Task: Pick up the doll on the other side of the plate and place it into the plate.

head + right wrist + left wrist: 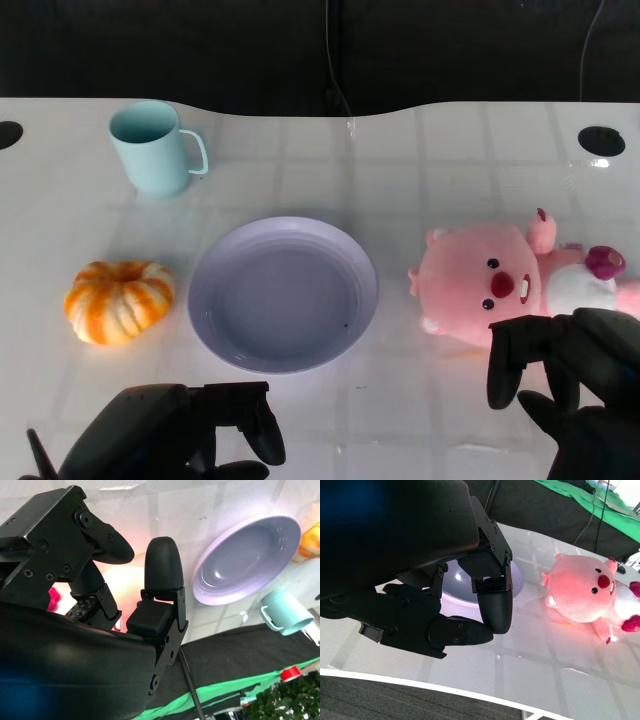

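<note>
The pink doll (505, 285) lies on its side on the white table (420, 170), to the right of the lavender plate (283, 294) and apart from its rim — face turned up toward the head camera, red nose and dark eyes showing. The plate sits in the middle with nothing in it. Over on its other side rests a small orange-and-white pumpkin (119, 300), and behind that, toward the far edge, a pale teal mug (153, 148) stands upright with its handle pointing right.

Now the right hand (565, 385) — it hangs just in front of the doll, fingers (507, 365) nearly closed and holding nothing; from the right wrist view the pink plush glows between those black fingers, but I can't tell whether any of them touch it. The left hand (185, 430) sits low at the near edge of the table, just in front of the plate, fingers curled and closed together, gripping nothing.
</note>
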### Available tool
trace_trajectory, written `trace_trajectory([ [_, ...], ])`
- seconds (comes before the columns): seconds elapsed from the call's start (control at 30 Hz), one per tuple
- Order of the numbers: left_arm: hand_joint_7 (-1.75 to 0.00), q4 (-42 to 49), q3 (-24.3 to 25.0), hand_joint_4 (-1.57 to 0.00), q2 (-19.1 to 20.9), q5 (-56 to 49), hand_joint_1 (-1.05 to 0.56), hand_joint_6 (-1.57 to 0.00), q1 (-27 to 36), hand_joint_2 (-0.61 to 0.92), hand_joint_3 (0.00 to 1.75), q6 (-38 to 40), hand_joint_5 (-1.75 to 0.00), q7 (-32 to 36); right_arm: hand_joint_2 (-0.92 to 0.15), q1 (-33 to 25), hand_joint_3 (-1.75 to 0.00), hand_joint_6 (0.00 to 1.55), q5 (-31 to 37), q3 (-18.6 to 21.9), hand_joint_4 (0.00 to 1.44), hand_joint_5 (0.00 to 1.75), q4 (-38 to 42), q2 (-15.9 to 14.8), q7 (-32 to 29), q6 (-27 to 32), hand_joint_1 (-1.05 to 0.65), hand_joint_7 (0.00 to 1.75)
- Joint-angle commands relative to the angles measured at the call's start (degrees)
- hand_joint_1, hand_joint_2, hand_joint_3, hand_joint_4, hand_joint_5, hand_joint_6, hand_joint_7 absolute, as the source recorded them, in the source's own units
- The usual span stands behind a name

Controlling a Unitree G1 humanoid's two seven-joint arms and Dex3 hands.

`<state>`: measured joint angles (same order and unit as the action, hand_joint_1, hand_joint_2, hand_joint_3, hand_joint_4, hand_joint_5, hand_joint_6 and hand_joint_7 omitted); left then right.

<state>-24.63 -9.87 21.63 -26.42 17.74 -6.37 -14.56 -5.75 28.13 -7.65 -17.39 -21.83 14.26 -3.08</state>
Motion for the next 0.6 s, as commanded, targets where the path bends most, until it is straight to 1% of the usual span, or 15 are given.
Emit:
trace_trajectory([
  [0.03, -1.21, 0.67, 0.33, -0.64, 0.7, 0.21, -0.33, -0.64, -0.13, 0.92, 0.37, -0.76, -1.65, 0.13, -0.42, -0.06, -1.02, 0.89, -1.66, 1.47, 0.85, 1.41, -2.09, 0.94, -1.03, 0.93, -0.03, 0.88],
  [0.1, -1.22, 0.86, 0.3, -0.64, 0.73, 0.02, -0.33, -0.64, -0.25, 0.92, 0.37, -0.93, -1.65, 0.21, -0.54, -0.13, -0.75, 0.87, -2.27, 2.02, 0.82, 1.2, -2.73, 1.3, -1.57, 0.84, -0.08, 0.67],
  [0.13, -1.22, 0.85, 0.29, -0.64, 0.7, -0.02, -0.33, -0.64, -0.28, 0.92, 0.37, -0.84, -1.65, 0.16, -0.58, -0.09, -0.67, 0.87, -2.63, 2.4, 0.81, 1.14, -2.95, 1.3, -1.91, 0.38, -0.09, 0.6],
  [0.17, -1.22, 0.84, 0.28, -0.64, 0.66, -0.03, -0.32, -0.64, -0.29, 0.92, 0.37, -0.75, -1.64, 0.11, -0.62, -0.06, -0.54, 0.83, -2.88, 2.64, 0.78, 1.06, -3.08, 1.25, -2.13, 0.05, -0.14, 0.5],
  [0.2, -1.22, 0.81, 0.27, -0.64, 0.64, -0.04, -0.32, -0.64, -0.28, 0.92, 0.37, -0.68, -1.64, 0.08, -0.65, -0.02, -0.47, 0.82, -3.16, 3.01, 0.78, 1.02, -3.39, 1.37, -2.31, 0.05, -0.15, 0.45],
  [0.23, -1.21, 0.81, 0.26, -0.64, 0.64, -0.05, -0.32, -0.64, -0.28, 0.92, 0.37, -0.67, -1.64, 0.06, -0.7, 0.0, -0.36, 0.75, -3.48, 3.41, 0.71, 0.95, -3.77, 1.54, -2.44, 0.18, -0.21, 0.37],
  [0.3, -1.21, 0.8, 0.14, -0.64, 0.56, -0.2, -0.33, -0.64, -0.3, 0.92, 0.37, -0.58, -1.64, 0.08, -0.77, 0.05, -0.2, 0.66, -3.41, 4.18, 0.61, 0.87, -4.36, 1.43, -3.04, -0.33, -0.3, 0.26],
  [0.37, -1.21, 0.85, -0.03, -0.64, 0.47, -0.36, -0.33, -0.64, -0.34, 0.92, 0.37, -0.54, -1.64, 0.13, -0.82, 0.19, -0.1, 0.56, -3.09, 4.82, 0.53, 0.79, -4.58, 1.0, -3.81, -1.26, -0.39, 0.18],
  [0.43, -1.21, 0.84, -0.25, -0.64, 0.36, -0.63, -0.33, -0.64, -0.38, 0.92, 0.37, -0.51, -1.64, 0.22, -0.84, 0.31, -0.06, 0.49, -2.86, 5.5, 0.46, 0.72, -5.15, 0.67, -3.81, -1.02, -0.44, 0.12],
  [0.53, -1.21, 0.93, -0.45, -0.65, 0.22, -0.54, -0.33, -0.64, -0.43, 0.92, 0.37, -0.72, -1.64, 0.35, -0.85, 0.73, -0.03, 0.39, -1.68, 6.43, 0.32, 0.62, -6.19, -0.44, -2.94, 0.06, -0.48, 0.06],
  [0.6, -1.21, 0.85, -0.5, -0.64, 0.25, -0.38, -0.33, -0.64, -0.43, 0.92, 0.37, -0.63, -1.64, 0.23, -0.85, 1.28, -0.01, 0.32, 0.09, 6.64, 0.23, 0.57, -7.44, -1.49, -1.66, 2.08, -0.52, 0.02],
])
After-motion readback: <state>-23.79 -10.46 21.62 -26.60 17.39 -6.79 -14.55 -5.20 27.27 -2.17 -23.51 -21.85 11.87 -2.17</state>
